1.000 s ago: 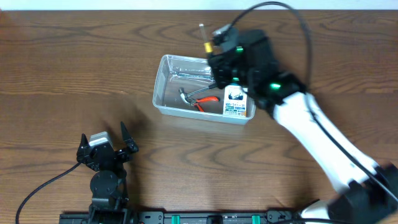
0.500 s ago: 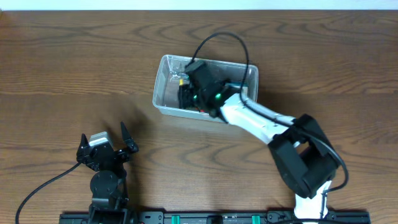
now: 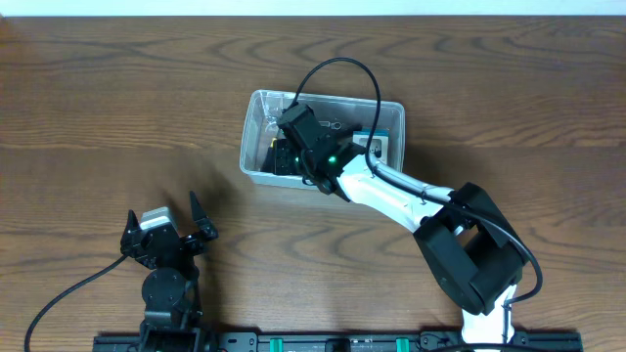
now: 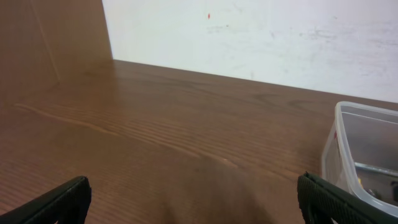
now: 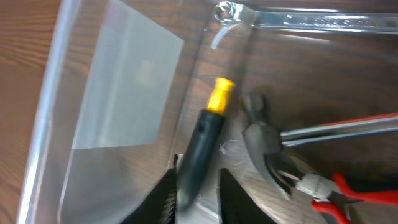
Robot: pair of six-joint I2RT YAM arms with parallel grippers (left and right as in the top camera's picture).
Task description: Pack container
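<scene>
I see the clear rectangular plastic container (image 3: 250,132) at upper centre of the overhead frame on the brown wooden counter (image 3: 98,98). My right hand (image 5: 194,194) is down inside it. Its fingers (image 5: 165,198) closely flank a black-handled tool with a yellow collar (image 5: 202,140), but the blurred view leaves me unable to tell whether they are clamped on it. A metal-headed hammer (image 5: 264,149), red-handled pliers (image 5: 339,186) and a silver wrench (image 5: 311,20) lie in the same container. My left hand (image 3: 164,223) sits at lower left, fingers spread wide apart, holding nothing.
</scene>
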